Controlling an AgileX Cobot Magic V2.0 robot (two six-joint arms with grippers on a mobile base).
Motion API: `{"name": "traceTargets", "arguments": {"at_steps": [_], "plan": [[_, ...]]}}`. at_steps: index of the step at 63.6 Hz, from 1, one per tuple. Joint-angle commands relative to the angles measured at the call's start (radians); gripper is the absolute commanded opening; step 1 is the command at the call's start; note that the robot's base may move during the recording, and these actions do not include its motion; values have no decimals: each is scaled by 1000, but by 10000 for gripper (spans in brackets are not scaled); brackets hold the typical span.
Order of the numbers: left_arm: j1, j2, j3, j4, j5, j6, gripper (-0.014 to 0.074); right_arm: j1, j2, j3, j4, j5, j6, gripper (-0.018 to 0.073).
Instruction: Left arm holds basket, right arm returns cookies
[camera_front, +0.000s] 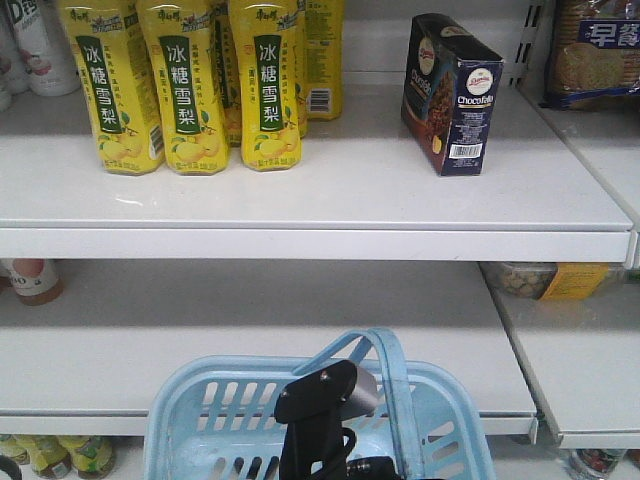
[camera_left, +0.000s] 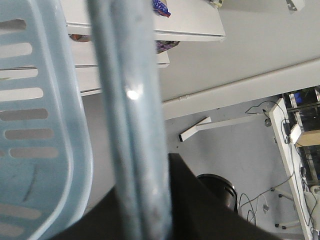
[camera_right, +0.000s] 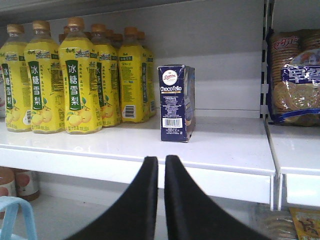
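Note:
The cookies (camera_front: 452, 95), a dark navy box, stand upright on the upper shelf (camera_front: 330, 200), right of the bottles. In the right wrist view the cookies (camera_right: 176, 103) stand well beyond my right gripper (camera_right: 161, 162). That gripper is shut with nothing between its fingers and sits level with the shelf's front edge. The light blue basket (camera_front: 190, 400) hangs in front of the lower shelf. My left arm (camera_front: 325, 400) reaches up to its arched handle (camera_front: 395, 385). In the left wrist view my left gripper (camera_left: 145, 200) is shut on the handle (camera_left: 132, 125), beside the slotted basket wall (camera_left: 40, 125).
Yellow pear-drink bottles (camera_front: 185, 85) crowd the upper shelf's left half and appear in the right wrist view (camera_right: 75, 75). A wrapped round biscuit pack (camera_right: 295, 80) fills the neighbouring bay past the upright divider (camera_right: 267, 65). A jar (camera_front: 35, 280) stands on the lower shelf at left.

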Motion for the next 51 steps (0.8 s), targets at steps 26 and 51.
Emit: {"name": "traceTargets", "arguments": {"at_steps": [26, 51], "plan": [[-1, -42, -35, 11, -14, 6, -6, -3, 9, -26, -13, -19, -10, -11], [-1, -57, -13, 11, -3, 4, -6, -3, 9, -26, -13, -15, -10, -11]]}}
